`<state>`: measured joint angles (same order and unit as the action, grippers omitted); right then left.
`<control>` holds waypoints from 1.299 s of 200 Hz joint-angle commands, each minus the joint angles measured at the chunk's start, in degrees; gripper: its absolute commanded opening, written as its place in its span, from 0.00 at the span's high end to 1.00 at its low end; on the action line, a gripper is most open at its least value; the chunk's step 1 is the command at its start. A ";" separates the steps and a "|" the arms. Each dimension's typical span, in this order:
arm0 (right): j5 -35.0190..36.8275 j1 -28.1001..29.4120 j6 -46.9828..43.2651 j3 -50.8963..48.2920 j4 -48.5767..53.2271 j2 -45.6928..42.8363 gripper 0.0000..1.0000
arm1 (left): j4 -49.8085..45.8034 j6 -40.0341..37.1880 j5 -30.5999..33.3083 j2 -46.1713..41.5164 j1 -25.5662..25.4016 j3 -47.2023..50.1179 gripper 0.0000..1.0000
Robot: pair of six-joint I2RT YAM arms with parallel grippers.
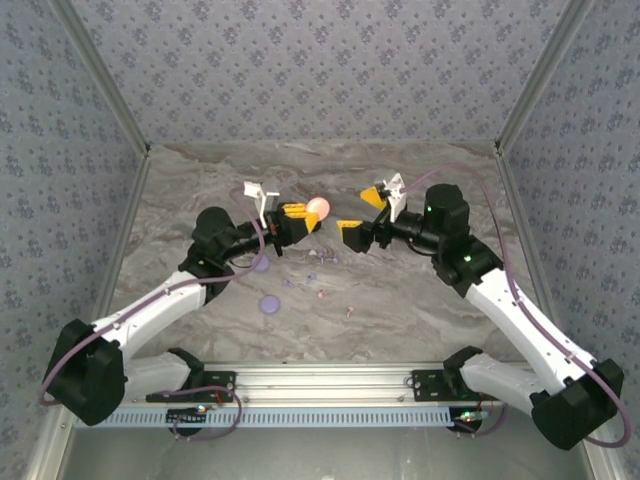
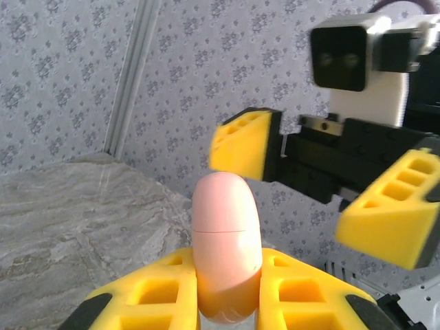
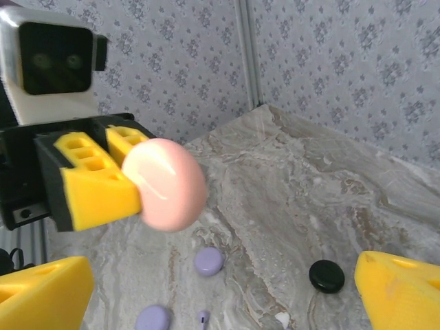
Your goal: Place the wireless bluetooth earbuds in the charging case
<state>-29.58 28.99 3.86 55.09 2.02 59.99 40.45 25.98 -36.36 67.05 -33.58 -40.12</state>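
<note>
Pink charging case (image 2: 227, 234) sits clamped in the left hand (image 1: 301, 214), the right hand (image 1: 361, 214) spread wide, holding nothing

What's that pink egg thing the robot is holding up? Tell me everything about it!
The pink case is smooth, glossy and pill-shaped, like plastic, with a thin seam around its middle, looking closed. It is held above the table, one end pinched between the left gripper's yellow fingers. The open right gripper faces it without touching.

charging case (image 1: 318, 208): in left gripper (image 1: 306, 216), above table (image 1: 430, 300)
right gripper (image 1: 361, 214): just right of charging case
earbuds (image 1: 349, 311): on table, below
</note>
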 commanded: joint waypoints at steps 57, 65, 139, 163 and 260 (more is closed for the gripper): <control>-1.62 -0.26 1.68 6.30 -1.42 5.50 0.00 | 0.30 -4.42 -0.93 -1.66 -1.66 -0.59 1.00; -1.61 -0.20 1.55 6.66 -1.40 5.96 0.00 | 0.27 -4.53 -0.99 -1.66 -1.71 -0.66 1.00; 1.27 -0.47 1.40 10.10 1.68 9.31 0.03 | -0.23 -5.23 -1.42 -2.11 -2.01 -0.67 1.00; 1.54 -0.81 1.76 11.33 2.76 10.56 0.04 | -0.80 -5.50 -1.48 -2.10 -2.07 -1.00 1.00; 0.21 -2.88 3.50 12.75 5.36 10.60 0.04 | -3.09 -6.77 -0.93 -2.46 -2.54 -1.47 1.00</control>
<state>-29.15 26.68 5.67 65.93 5.89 71.24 36.62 20.53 -36.60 66.37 -35.59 -40.12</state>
